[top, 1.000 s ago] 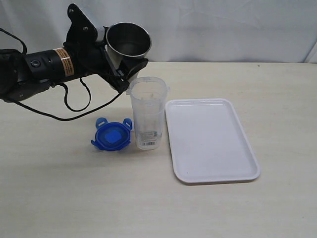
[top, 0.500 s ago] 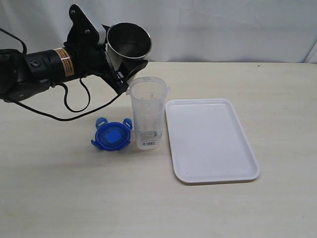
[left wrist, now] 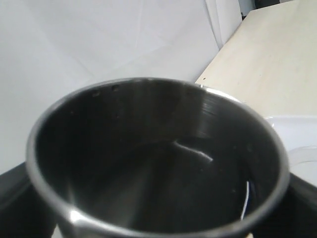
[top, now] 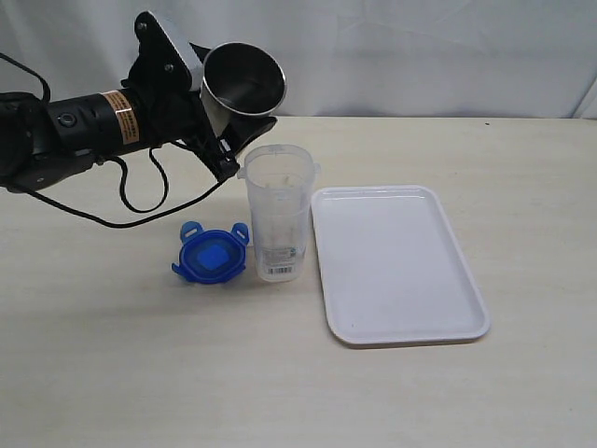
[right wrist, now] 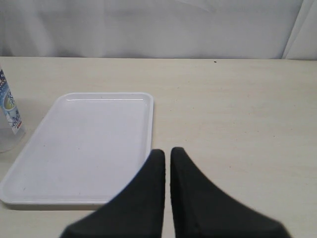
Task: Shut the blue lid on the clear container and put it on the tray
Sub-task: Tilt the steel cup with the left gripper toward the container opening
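The clear container (top: 278, 210) stands upright and uncovered on the table, just left of the white tray (top: 396, 261). The blue lid (top: 211, 254) lies flat on the table against the container's left side. My left gripper (top: 229, 126) is shut on a grey steel cup (top: 242, 82), held tilted in the air above and behind the container's rim. That cup (left wrist: 158, 163) fills the left wrist view. My right gripper (right wrist: 167, 153) is shut and empty, hovering near the tray's (right wrist: 84, 144) corner, with the container's base (right wrist: 7, 119) at the picture's edge. The right arm is outside the exterior view.
A black cable (top: 140, 201) from the left arm loops onto the table behind the lid. A white curtain (top: 420, 47) backs the table's far edge. Bare tabletop (top: 280, 392) stretches in front of the tray and lid.
The left wrist has turned slightly, tipping the steel cup a little further. Container, lid and tray have not moved.
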